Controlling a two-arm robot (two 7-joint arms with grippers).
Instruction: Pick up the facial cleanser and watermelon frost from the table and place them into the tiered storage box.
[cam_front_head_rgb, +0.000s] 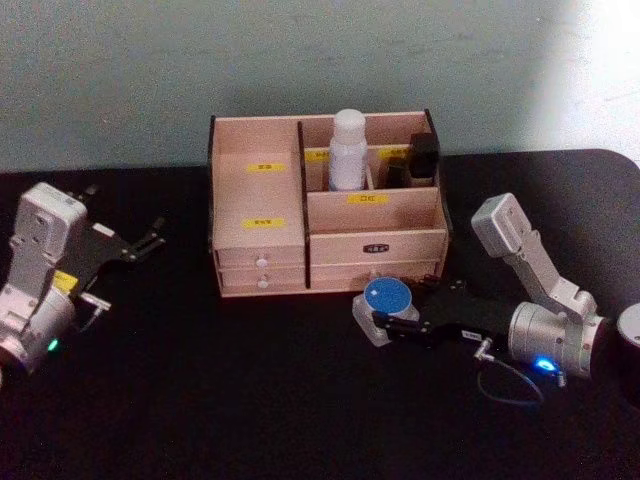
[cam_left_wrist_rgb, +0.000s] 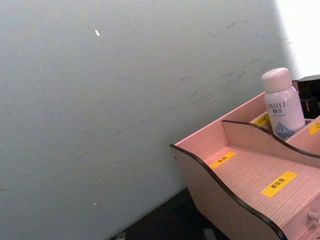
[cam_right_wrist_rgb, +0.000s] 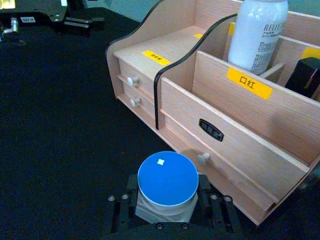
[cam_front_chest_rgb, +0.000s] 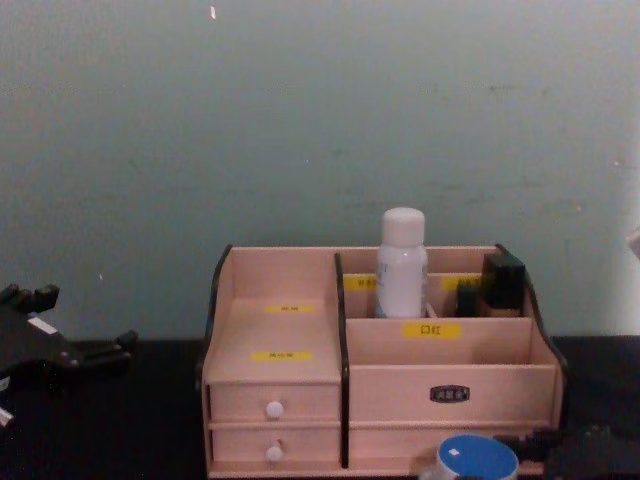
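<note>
Before the tiered storage box (cam_front_head_rgb: 375, 243), my right gripper (cam_front_head_rgb: 388, 316) is closing on the blue-lidded jar (cam_front_head_rgb: 386, 295); left gripper (cam_front_head_rgb: 152, 233) rests released, off its left. Lifting low, I'd hit the box.

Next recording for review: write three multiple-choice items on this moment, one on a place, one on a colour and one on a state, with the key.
1. Where in the box is the white bottle?
A. The front left tier. B. A drawer. C. A rear compartment.
2. What colour is the jar's lid?
A. Blue. B. Red. C. Yellow.
3. What is the right gripper doing?
A. Hanging open above the box. B. Closing on the jar, in front of the box. C. Holding the bottle.
Key: 1 C, the bottle stands upright behind the labelled divider. 2 A, the lid shows blue in the head and right wrist views. 3 B, the gripper is closing on the jar from both sides, while the left gripper sits idle at the far left.
</note>
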